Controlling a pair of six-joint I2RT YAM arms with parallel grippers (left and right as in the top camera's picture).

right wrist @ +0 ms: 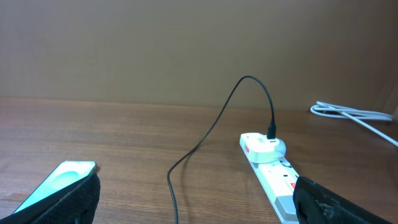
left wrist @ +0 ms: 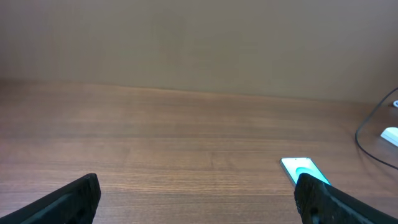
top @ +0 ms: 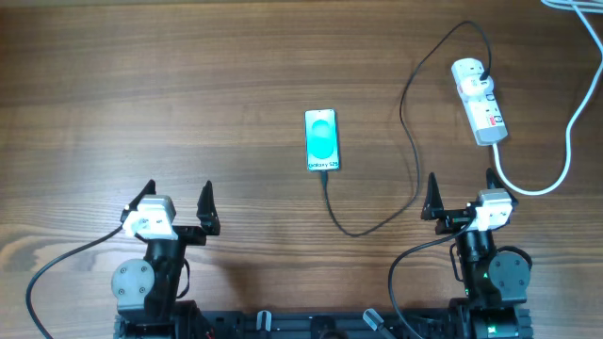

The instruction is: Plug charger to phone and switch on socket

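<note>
The phone (top: 321, 140) lies flat mid-table, teal screen up, "Galaxy S25" text at its near end. The thin black charger cable (top: 411, 141) runs from the white plug in the socket strip (top: 479, 102) at the back right, loops down and reaches the phone's near end; its tip appears to sit in the phone. My left gripper (top: 179, 200) is open and empty, near the front left. My right gripper (top: 462, 188) is open and empty, in front of the strip. The phone (left wrist: 302, 169), the strip (right wrist: 273, 171) and the cable (right wrist: 205, 134) also show in the wrist views.
The strip's thick white cord (top: 565, 141) curves along the right edge and off the back right corner; it also shows in the right wrist view (right wrist: 351, 114). The robot's own black cables (top: 57, 268) lie at the front by each arm base.
</note>
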